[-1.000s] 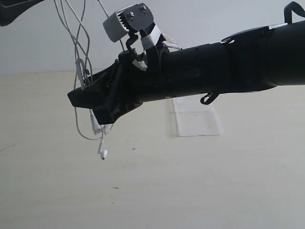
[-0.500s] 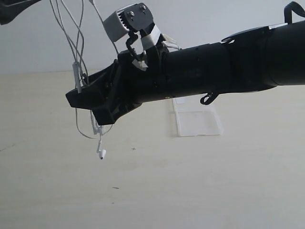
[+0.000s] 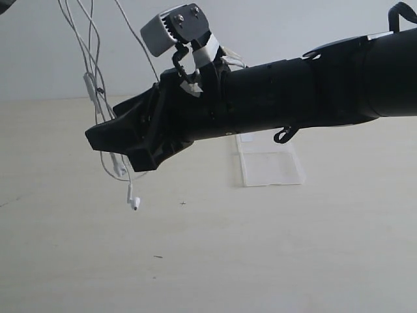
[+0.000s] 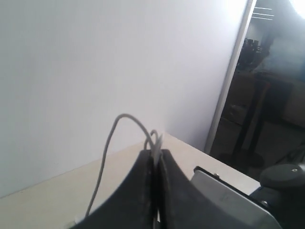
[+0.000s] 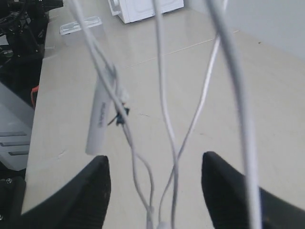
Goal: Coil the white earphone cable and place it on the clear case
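The white earphone cable [image 3: 83, 39] hangs in several strands from above the upper left of the exterior view. Its inline remote [image 3: 89, 85] dangles beside my right gripper [image 3: 111, 151], and one earbud [image 3: 133, 203] swings below it, above the table. In the right wrist view the right gripper [image 5: 155, 160] is open, with cable strands [image 5: 164, 119] hanging between its fingers and the remote beyond the left finger's tip, untouched. My left gripper [image 4: 155, 152] is shut on the cable, a loop [image 4: 119, 121] rising from its tips. The clear case [image 3: 270, 166] lies flat on the table behind the right arm.
The right arm [image 3: 293, 88] stretches across the exterior view, with its grey wrist camera [image 3: 172, 29] on top, hiding part of the case. The beige table [image 3: 260, 248] runs to a white wall. A white box [image 5: 143, 9] stands at the table's far end in the right wrist view.
The hanging strands, remote and earbud have swung left and risen a little. The left gripper has slipped almost out of the exterior view's upper left corner. The right gripper edged wider open.
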Robot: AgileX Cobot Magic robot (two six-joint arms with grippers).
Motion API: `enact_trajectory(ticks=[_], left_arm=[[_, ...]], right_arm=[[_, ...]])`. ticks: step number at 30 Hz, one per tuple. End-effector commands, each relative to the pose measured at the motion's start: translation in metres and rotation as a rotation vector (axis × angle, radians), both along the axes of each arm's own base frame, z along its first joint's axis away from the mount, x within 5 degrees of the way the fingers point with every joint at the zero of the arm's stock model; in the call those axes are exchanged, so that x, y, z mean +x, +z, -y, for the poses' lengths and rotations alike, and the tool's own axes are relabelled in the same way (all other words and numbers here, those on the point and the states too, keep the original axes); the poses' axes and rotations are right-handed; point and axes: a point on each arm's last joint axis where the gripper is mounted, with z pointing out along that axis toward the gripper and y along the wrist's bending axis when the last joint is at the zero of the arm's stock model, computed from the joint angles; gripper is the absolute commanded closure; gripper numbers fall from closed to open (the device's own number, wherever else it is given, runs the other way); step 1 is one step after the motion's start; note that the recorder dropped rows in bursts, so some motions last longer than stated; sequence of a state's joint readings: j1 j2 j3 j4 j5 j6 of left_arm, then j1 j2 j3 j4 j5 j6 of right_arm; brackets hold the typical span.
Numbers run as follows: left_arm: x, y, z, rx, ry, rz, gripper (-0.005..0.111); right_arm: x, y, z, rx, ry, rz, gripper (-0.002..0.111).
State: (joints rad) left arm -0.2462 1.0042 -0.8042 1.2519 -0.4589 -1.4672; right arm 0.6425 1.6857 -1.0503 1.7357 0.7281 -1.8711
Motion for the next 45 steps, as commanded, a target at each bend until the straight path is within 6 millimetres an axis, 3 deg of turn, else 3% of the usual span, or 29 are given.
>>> enact_trajectory(ticks=[1,11,14,21,31,39,45], left_arm=[[0.001,0.004,-0.001,-0.032,0.012,-0.005,0.107],[0.004,0.003,-0.004,-0.034,0.064,-0.013,0.107],[0.004,0.003,-0.005,-0.017,0.077,-0.008,0.107],[0.013,-0.005,-0.019,0.066,0.254,-0.044,0.107],[0.015,-0.002,-0.02,0.052,0.274,-0.046,0.107],[0.028,0.009,-0.025,0.128,0.359,-0.019,0.107],[0.052,-0.008,-0.021,0.2,0.375,-0.073,0.107]], right_arm=[[0.001,0.002,0.0,0.007,-0.006,0.005,0.047],[0.009,-0.003,0.003,-0.041,-0.1,0.001,0.047],[0.014,-0.005,0.006,-0.074,-0.155,0.012,0.041],[0.011,-0.003,0.004,-0.039,-0.134,-0.047,0.037],[0.008,-0.004,0.001,-0.028,-0.14,-0.103,0.033],[0.011,0.018,-0.021,-0.065,-0.241,0.037,0.031],[0.022,0.03,-0.021,-0.071,-0.357,0.064,0.031]])
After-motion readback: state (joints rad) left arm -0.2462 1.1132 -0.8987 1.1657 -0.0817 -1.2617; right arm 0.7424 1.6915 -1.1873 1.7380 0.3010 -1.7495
